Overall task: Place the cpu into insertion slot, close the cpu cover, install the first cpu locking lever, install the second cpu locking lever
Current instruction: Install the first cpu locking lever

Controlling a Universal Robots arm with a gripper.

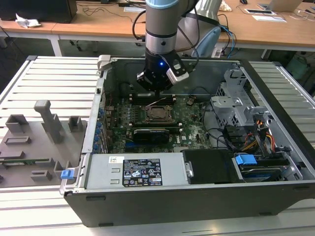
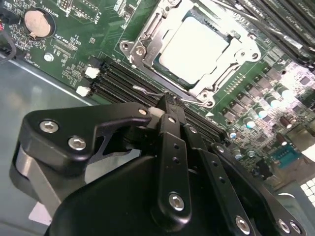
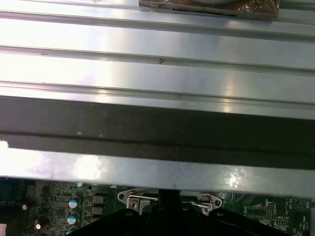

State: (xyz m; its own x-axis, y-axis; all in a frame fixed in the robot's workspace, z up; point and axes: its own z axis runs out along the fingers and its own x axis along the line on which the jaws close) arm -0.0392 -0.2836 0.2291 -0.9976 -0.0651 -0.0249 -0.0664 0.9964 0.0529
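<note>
I have the gripper [image 1: 156, 92] down inside the open computer case [image 1: 93, 147], which sits in the middle of the ribbed metal table [image 1: 49, 78]. It hangs over the motherboard [image 1: 118, 125], just beside the far edge of the insertion slot [image 2: 134, 49], between that slot and the case's back wall.

In the second wrist view the cpu [image 2: 194, 46] lies seated in the slot, its pale metal top facing up. The cpu cover [image 2: 240, 48] lies flat around it, framing the chip through its square cut-out.

The fingers [image 2: 167, 128] are pressed together, and their tips meet right at a thin wire locking lever [image 2: 145, 91] that runs along the edge of the socket nearest the gripper. I can't tell whether the wire is nipped between the tips or only touching them. In the exterior view the same wire rises at a slant from the socket toward the gripper.

Black memory slots [image 2: 115, 78] run between the socket and the gripper body, and a coin battery [image 2: 38, 23] sits well apart on the board.

A grey fixture tray [image 1: 29, 142] lies near the table edge on the exterior view's left. The power supply [image 1: 138, 172] fills the case's near side.
</note>
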